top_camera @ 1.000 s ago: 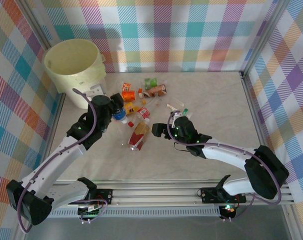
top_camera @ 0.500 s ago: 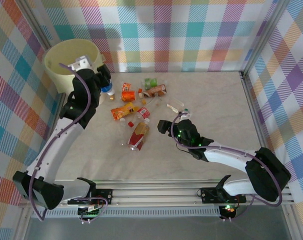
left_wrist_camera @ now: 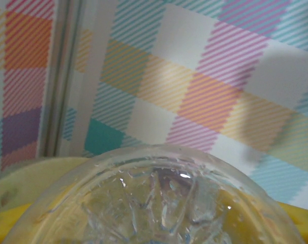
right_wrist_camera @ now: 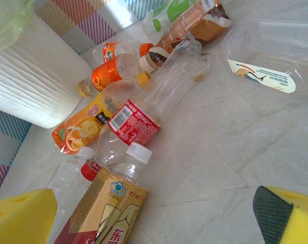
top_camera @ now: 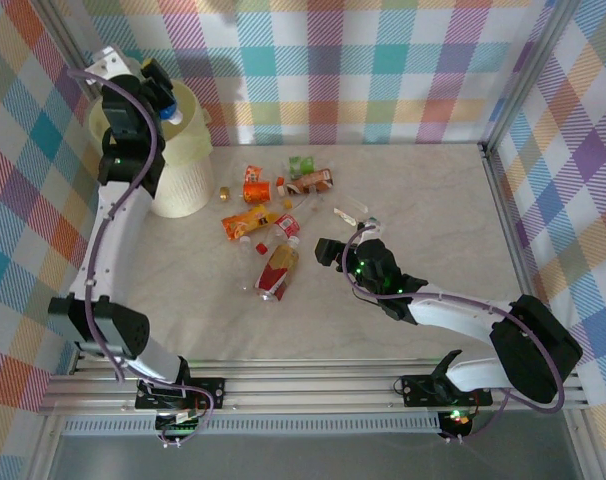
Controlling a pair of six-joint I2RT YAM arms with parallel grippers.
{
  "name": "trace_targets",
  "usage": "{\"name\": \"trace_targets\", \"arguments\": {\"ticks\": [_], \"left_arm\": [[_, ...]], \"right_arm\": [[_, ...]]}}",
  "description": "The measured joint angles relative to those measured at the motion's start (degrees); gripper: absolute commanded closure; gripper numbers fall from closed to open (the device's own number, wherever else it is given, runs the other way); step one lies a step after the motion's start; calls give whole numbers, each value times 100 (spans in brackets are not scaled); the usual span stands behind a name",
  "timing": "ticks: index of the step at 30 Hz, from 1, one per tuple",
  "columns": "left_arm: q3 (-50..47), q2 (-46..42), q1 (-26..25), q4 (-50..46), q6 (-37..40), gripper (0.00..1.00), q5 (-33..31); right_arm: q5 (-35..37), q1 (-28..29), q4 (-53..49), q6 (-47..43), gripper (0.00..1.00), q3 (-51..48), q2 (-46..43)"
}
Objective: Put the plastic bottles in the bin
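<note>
Pale-yellow plastic, the bin (top_camera: 183,170) stands at the far left of the table (top_camera: 433,220). Within the last second our left arm (top_camera: 118,230) has swung up from the pile and now hangs over the bin's mouth. Our left gripper (top_camera: 158,90) pinches a blue-labelled bottle (top_camera: 170,113), so we judge that letting go comes next. Our right gripper (right_wrist_camera: 154,223), fingers spread and empty, has drawn back slightly and waits near the remaining bottles (top_camera: 273,215), which lie mid-table, right of the bin.
</note>
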Motion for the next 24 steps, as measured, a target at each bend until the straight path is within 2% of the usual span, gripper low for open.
{"name": "trace_targets", "arguments": {"ticks": [7, 14, 20, 22, 24], "left_arm": [[658, 1043, 529, -39, -184, 43, -24], [1106, 1847, 804, -205, -1110, 41, -85], [2061, 2597, 844, -721, -1805, 40, -251], [2321, 2780, 857, -894, -2031, 36, -297], [2505, 2887, 890, -1115, -2302, 27, -321]], "right_arm": [[-39, 0, -7, -24, 0, 0, 2], [-87, 0, -96, -131, 0, 2, 2], [-192, 0, -192, -133, 0, 7, 2], [-225, 0, -225, -138, 0, 9, 2], [-245, 0, -256, -151, 0, 15, 2]]}}
